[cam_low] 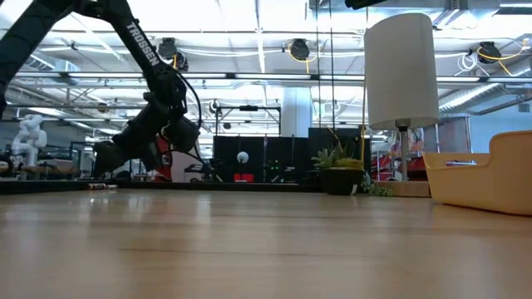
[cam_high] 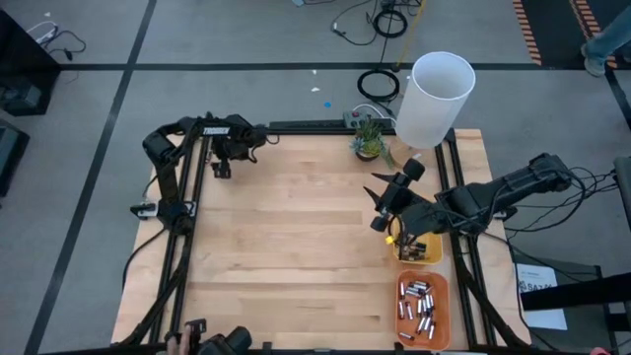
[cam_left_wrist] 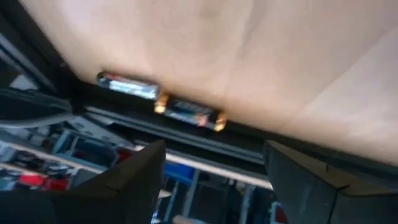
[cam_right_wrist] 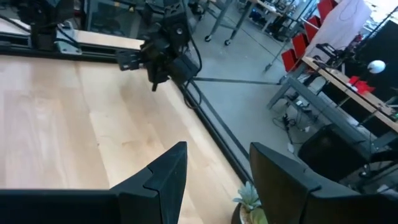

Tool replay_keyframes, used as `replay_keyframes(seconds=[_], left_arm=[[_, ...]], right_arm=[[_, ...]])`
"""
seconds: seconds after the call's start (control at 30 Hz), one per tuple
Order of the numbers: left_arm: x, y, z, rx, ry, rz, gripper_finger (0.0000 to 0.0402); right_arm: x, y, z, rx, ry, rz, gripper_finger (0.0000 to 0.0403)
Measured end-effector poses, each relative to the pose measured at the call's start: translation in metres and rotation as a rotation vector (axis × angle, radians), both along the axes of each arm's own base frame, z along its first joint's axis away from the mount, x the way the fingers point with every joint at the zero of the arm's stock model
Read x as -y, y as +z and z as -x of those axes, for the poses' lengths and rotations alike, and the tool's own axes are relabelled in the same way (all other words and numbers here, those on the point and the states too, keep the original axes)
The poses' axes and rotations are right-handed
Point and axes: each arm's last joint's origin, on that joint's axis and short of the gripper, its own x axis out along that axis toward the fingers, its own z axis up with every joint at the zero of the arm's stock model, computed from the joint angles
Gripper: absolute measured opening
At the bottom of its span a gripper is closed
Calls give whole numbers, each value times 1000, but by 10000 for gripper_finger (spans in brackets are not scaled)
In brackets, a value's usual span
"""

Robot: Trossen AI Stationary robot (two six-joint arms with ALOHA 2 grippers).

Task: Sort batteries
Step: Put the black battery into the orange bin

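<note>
The left gripper (cam_high: 221, 170) is seen at the table's (cam_high: 296, 247) far left edge, fingers (cam_left_wrist: 134, 177) spread wide, nothing held. Two batteries (cam_left_wrist: 158, 106) are lying end to end on the wood against the dark frame rail, just ahead of those fingers. More batteries (cam_high: 418, 302) are piled in the orange tray (cam_high: 439, 286) at the near right. The right gripper (cam_high: 382, 219) is hung beside the yellow tray (cam_high: 432, 254), jaws parted and empty. A white lamp (cam_high: 434, 99) and small plant (cam_high: 368, 136) are standing at the far edge.
</note>
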Motion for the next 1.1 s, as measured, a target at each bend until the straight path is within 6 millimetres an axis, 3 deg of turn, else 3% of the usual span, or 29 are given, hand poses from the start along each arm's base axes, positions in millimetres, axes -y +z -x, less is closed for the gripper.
replay_keyframes(seconds=[0.17,0.53,1.1], left_arm=[[-11,-3,9,-19,-35,15,281],[-23,-32,19,-133,-51,86,281],[-23,-36,17,-97,-45,85,281]], right_arm=[[6,-1,-2,-10,-10,-8,167],[14,-9,-13,-63,-24,8,167],[22,-11,-18,-76,18,-50,167]])
